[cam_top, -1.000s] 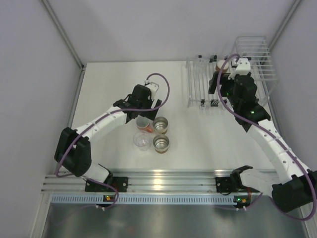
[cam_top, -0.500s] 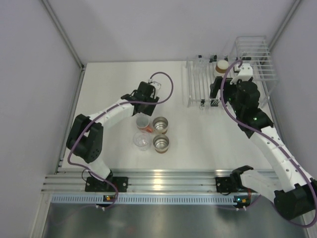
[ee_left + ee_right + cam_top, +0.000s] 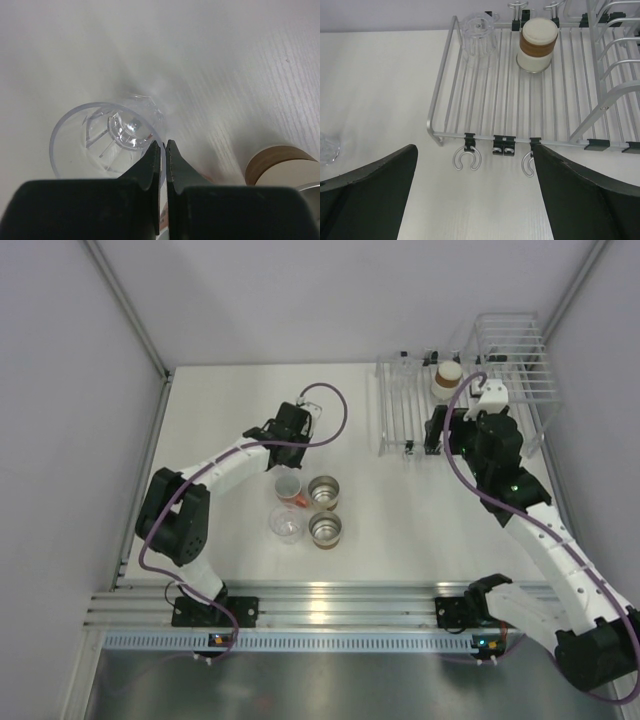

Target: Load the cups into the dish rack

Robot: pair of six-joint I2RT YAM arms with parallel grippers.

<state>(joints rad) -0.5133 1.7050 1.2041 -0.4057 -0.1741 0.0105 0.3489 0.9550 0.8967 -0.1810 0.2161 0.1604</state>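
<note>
Left gripper (image 3: 162, 145): jaws pinched on the rim of an upright clear plastic cup (image 3: 100, 142) on the white table (image 3: 225, 60).
Right gripper (image 3: 475, 155): spread wide, empty, facing the white wire dish rack (image 3: 485, 100), which holds an upturned brown cream-based cup (image 3: 536, 42) and an upturned clear ribbed cup (image 3: 479, 30).

I list: dish rack (image 3: 395, 405), white wire, table's far right corner. Inverted on its bars: racked brown cup (image 3: 537, 42), racked clear cup (image 3: 479, 32). Mid-table, mouths up: far brown cup (image 3: 324, 492), near brown cup (image 3: 325, 528), far clear cup (image 3: 288, 483), near clear cup (image 3: 286, 524). Salmon-orange cup (image 3: 301, 501) sits beside the far clear cup.
</note>
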